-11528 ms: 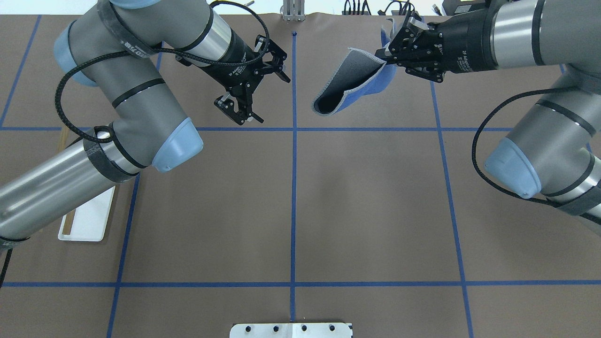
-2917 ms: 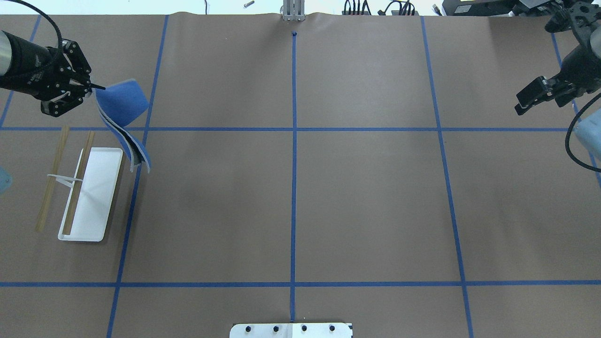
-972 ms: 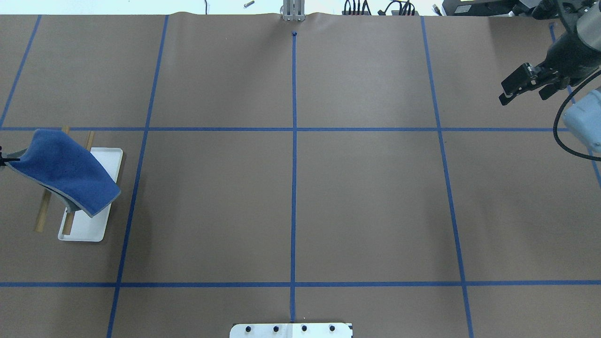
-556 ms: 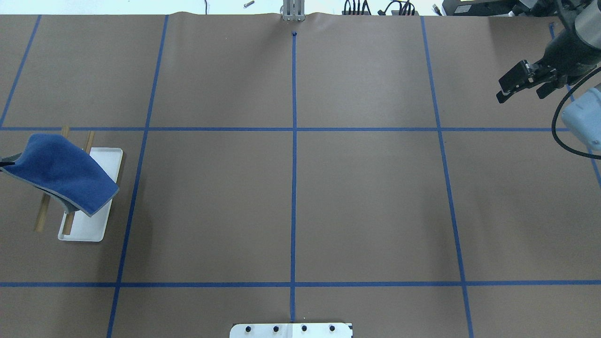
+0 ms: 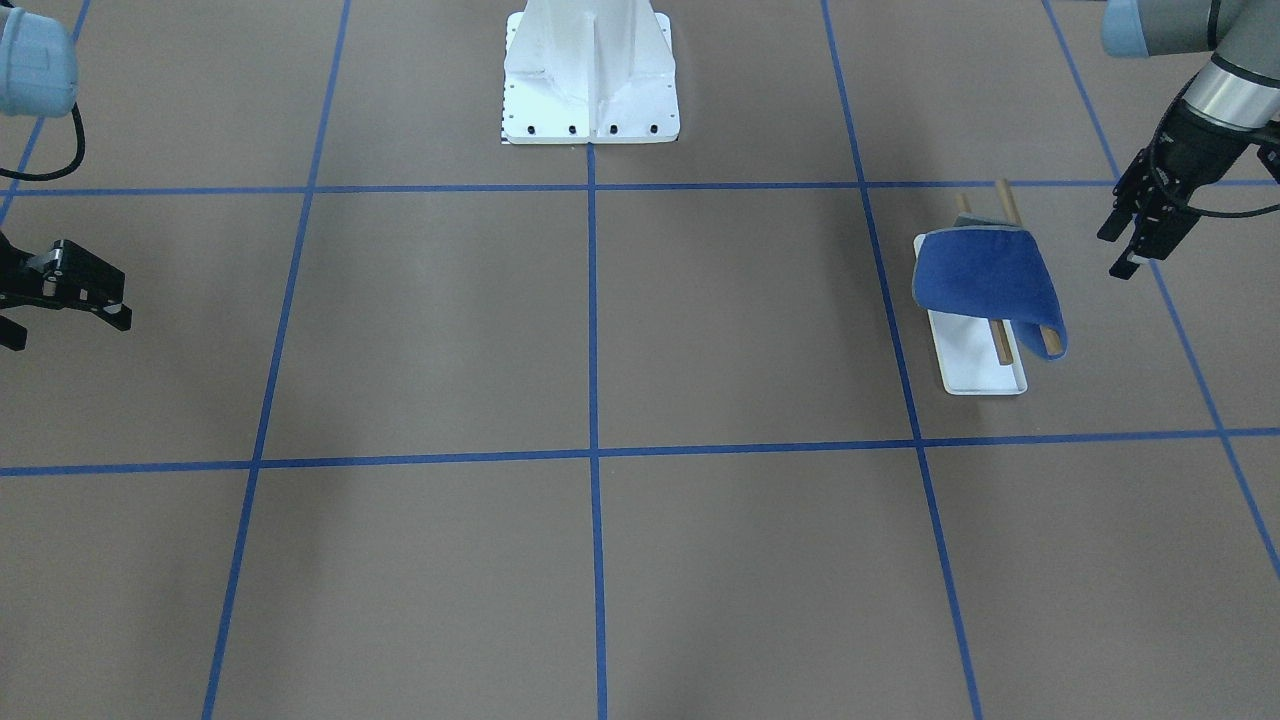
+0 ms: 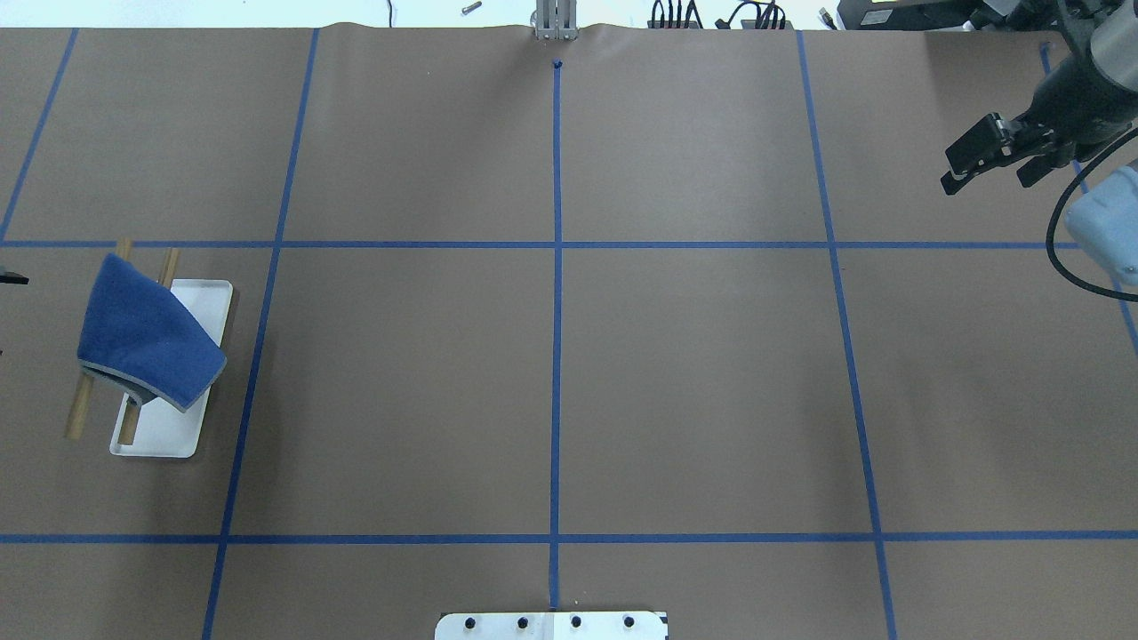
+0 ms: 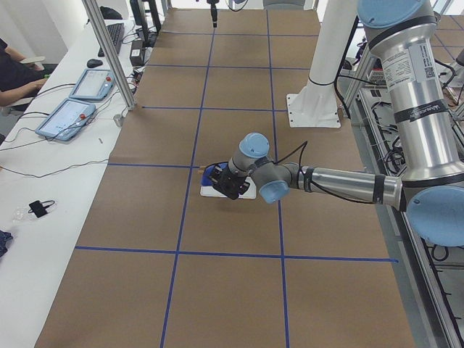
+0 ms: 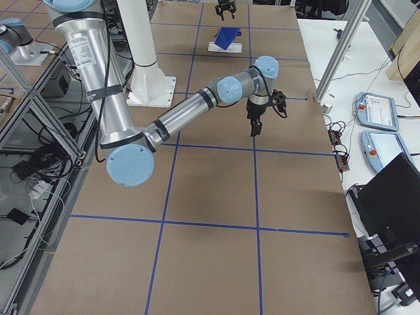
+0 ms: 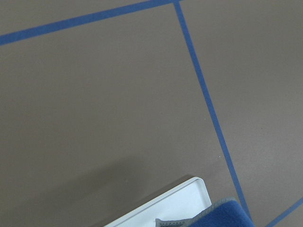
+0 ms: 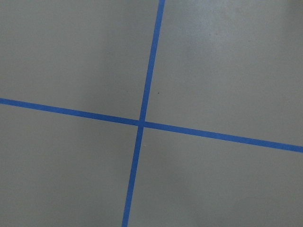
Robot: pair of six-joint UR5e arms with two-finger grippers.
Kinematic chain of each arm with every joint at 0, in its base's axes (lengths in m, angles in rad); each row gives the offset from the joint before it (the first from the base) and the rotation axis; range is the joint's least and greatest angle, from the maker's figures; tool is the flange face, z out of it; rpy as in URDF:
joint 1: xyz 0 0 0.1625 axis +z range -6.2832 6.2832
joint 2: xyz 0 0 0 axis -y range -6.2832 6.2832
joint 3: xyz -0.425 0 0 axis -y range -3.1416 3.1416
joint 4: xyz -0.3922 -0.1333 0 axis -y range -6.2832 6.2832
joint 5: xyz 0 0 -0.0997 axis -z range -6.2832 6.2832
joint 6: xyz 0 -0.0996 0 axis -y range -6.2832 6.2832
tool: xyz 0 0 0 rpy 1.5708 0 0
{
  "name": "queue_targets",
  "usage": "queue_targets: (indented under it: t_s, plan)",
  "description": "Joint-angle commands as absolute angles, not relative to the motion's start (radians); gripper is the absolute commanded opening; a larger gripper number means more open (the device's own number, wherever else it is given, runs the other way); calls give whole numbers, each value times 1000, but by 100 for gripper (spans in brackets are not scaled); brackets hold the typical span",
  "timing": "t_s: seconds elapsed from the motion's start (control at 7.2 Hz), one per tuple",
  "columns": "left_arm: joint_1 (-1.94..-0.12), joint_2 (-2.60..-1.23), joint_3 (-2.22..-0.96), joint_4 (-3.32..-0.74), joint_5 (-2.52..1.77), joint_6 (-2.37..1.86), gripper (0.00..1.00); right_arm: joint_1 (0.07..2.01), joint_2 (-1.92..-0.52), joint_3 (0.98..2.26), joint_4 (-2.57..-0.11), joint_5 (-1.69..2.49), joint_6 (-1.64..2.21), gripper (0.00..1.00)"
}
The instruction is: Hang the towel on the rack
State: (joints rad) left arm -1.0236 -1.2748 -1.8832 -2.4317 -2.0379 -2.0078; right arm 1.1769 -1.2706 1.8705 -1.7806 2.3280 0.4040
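Note:
The royal-blue towel [image 5: 985, 280] lies draped over the rack's two tan wooden rods [image 5: 1003, 198], above the white tray base [image 5: 975, 372]. One corner hangs down at the tray's far end. In the overhead view the towel [image 6: 142, 333] covers most of the rods [image 6: 124, 250] and part of the tray [image 6: 197, 302]. My left gripper [image 5: 1120, 250] is open and empty, apart from the towel on the rack's outer side. My right gripper [image 6: 985, 180] is open and empty at the far right. A towel corner [image 9: 227, 215] shows in the left wrist view.
The big white bolted pedestal [image 5: 590, 70] stands at the robot's base in the middle. Blue tape lines cross the brown table cover [image 6: 551, 356]. Operators' tablets [image 7: 69, 116] lie on a side table beyond the far edge.
My left gripper has let go of the towel and drawn back to the left. The towel's held edge has dropped onto the rods. The right gripper has opened and moved down and to the right.

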Motion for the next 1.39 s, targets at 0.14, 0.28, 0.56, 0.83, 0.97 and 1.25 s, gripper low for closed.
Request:
queue_targets:
  t_s: [0.14, 0.28, 0.56, 0.83, 0.97, 1.25]
  plan:
    - [-1136, -1285, -1835, -2378, -2046, -1439, 98, 1256, -1301, 1855, -1773, 2319, 396, 100]
    - [-1178, -1292, -1832, -2347, -2052, -1243, 98, 1275, -1384, 1845, -1749, 2312, 385, 100]
    - [-1238, -1325, -1848, -2129, -2083, -896, 98, 1368, -1417, 1697, -1634, 2333, 373, 100]
    - [-1336, -1425, -1847, -1882, -2114, -534, 98, 1458, -1466, 1657, -1634, 2429, 297, 100]
    - [-1373, -1437, -1835, -1829, -2114, -374, 98, 1504, -1500, 1660, -1634, 2448, 222, 100]
    - [-1385, -1498, -1760, -1807, -2114, -322, 98, 1543, -1575, 1661, -1634, 2431, 116, 100]
